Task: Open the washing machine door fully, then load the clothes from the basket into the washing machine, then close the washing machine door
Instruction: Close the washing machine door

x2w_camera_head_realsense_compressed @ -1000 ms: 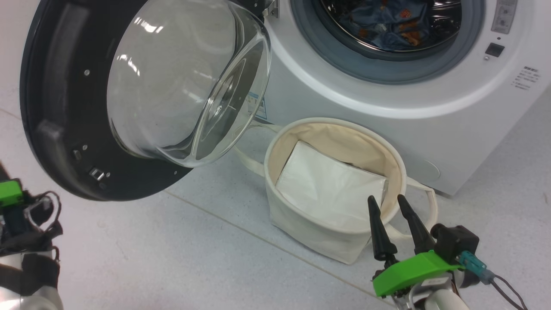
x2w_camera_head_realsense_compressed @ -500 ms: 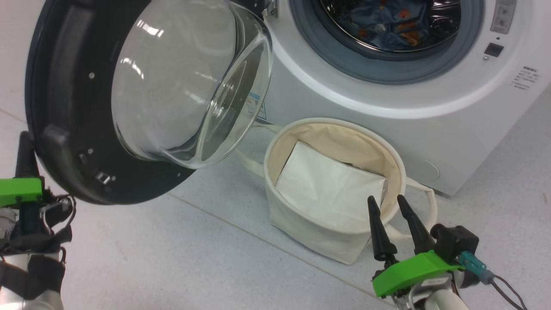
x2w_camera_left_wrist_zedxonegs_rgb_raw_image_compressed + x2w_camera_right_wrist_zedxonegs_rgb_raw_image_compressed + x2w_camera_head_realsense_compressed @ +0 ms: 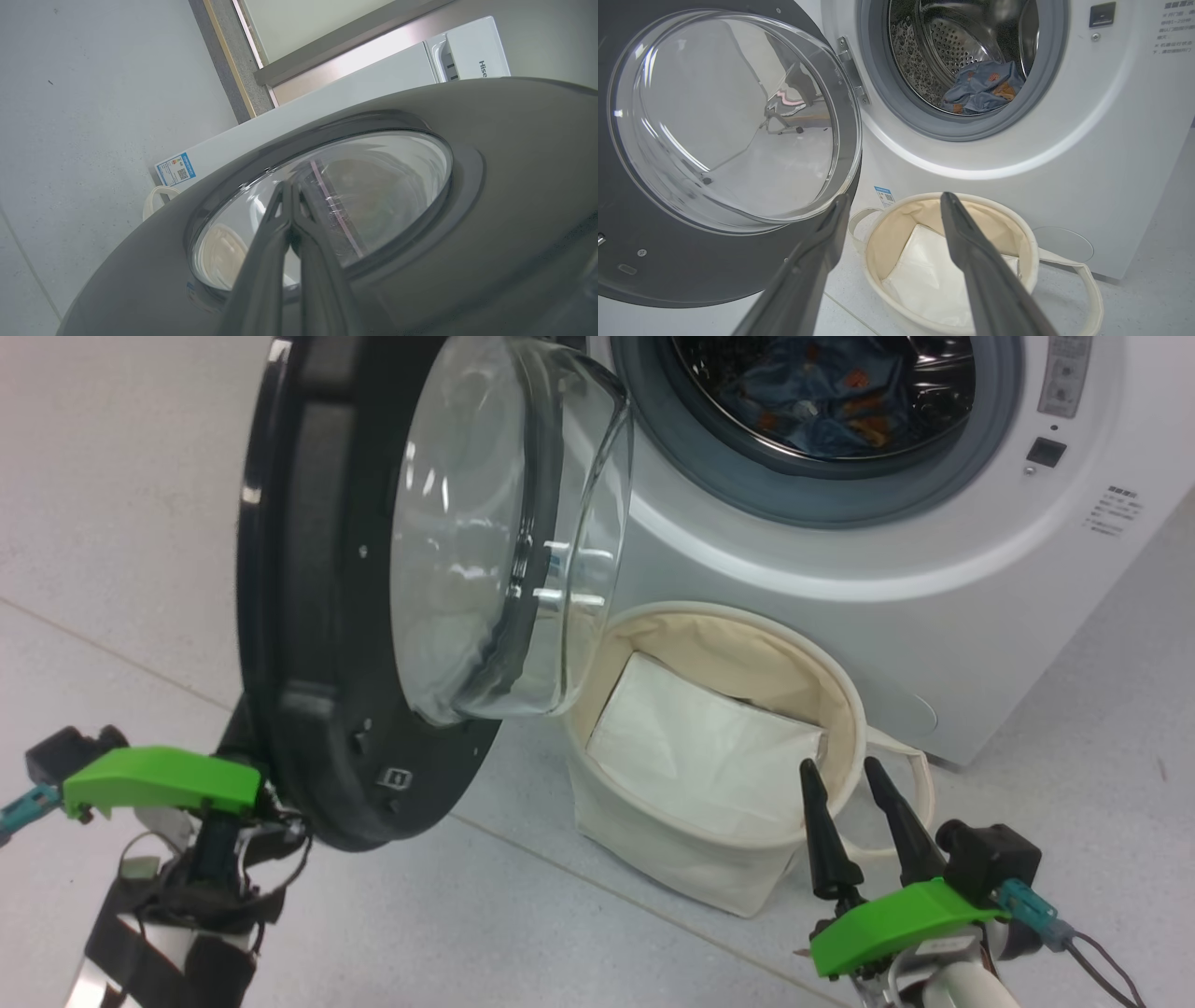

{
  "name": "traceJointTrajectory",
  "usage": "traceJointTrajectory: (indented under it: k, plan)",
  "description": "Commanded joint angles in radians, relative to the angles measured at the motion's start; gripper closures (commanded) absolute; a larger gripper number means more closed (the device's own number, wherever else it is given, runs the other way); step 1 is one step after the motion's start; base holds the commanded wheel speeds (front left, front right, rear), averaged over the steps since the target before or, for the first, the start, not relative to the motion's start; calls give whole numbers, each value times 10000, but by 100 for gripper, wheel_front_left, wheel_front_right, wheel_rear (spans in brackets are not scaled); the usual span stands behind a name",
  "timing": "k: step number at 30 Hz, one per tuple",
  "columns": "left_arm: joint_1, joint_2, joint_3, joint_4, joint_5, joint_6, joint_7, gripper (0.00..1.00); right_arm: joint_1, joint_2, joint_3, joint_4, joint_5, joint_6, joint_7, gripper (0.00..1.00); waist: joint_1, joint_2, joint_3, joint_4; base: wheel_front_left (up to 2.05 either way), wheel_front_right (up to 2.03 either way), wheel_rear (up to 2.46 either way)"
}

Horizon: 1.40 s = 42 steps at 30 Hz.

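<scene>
Blue clothes (image 3: 822, 401) lay in the drum (image 3: 952, 51), basket (image 3: 653, 845) emptied, door (image 3: 308, 616) yet to shut; left gripper (image 3: 288, 186) clenched behind it, right gripper (image 3: 840, 767) spread.

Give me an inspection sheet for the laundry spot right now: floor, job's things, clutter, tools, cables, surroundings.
Surface: pale tiled floor.
Job's things: washing machine door partly swung; blue orange-spotted clothes inside the washing machine; basket in front.
Clutter: white liner sheet inside basket.
Tools: left tool shut, at the door's outer face; right tool open, holding nothing, near the basket.
Cables: cable with teal plug at right wrist; dark wires at left wrist.
Surroundings: grey trim strip beside the machine.
</scene>
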<state>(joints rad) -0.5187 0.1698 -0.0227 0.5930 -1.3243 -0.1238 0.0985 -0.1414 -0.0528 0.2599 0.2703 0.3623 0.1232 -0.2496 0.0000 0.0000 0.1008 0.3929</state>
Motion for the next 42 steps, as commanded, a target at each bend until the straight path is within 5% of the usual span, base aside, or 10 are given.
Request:
traceJointTrajectory:
  k: [1, 22, 42]
  plan:
    - [-92, 302, 50, -629, -111, -69, 142, 100, -293, 24, 131, -304, 5, 75, -122, 0, 0, 0, -49, -14, 0, 0, 0]
    - [733, -362, -2277, -2676, -563, -69, 820, 100, -350, 25, -1130, -340, -80, 75, -122, 0, 0, 0, -114, -654, 0, 0, 0]
    - [-452, -818, -3418, -1919, -775, -69, 682, 100, -802, 26, -2848, -587, 149, 75, -122, 0, 0, 0, 638, -2846, 0, 0, 0]
